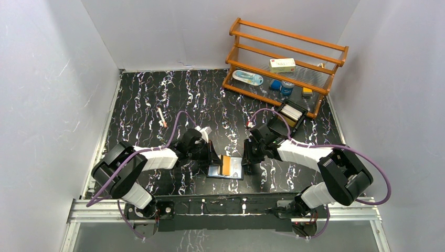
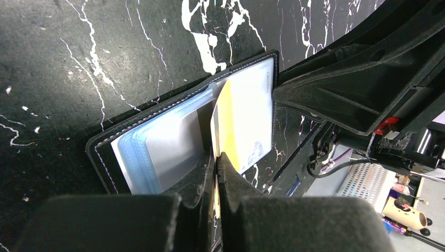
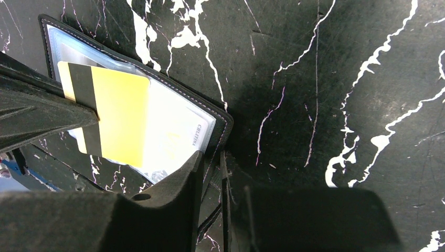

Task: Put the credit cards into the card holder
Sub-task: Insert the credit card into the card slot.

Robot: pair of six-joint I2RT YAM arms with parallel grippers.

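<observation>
The card holder (image 1: 237, 170) lies open on the table between both arms, its black stitched rim (image 2: 97, 149) around silvery-blue pockets. My left gripper (image 2: 216, 157) is shut on the near edge of a yellow-orange credit card (image 2: 228, 118), which stands on edge over the wallet's middle fold. A white credit card (image 2: 254, 110) lies flat in the right half. In the right wrist view the yellow card (image 3: 120, 115) covers part of the white card (image 3: 176, 136). My right gripper (image 3: 212, 160) pinches the wallet's black edge (image 3: 223, 118) at its right side.
A black open-topped box (image 1: 292, 114) holding pale cards stands behind the right arm. Behind it is a wooden rack (image 1: 286, 63) with small items on its shelves. A thin white stick (image 1: 162, 117) lies at the left of the marbled table.
</observation>
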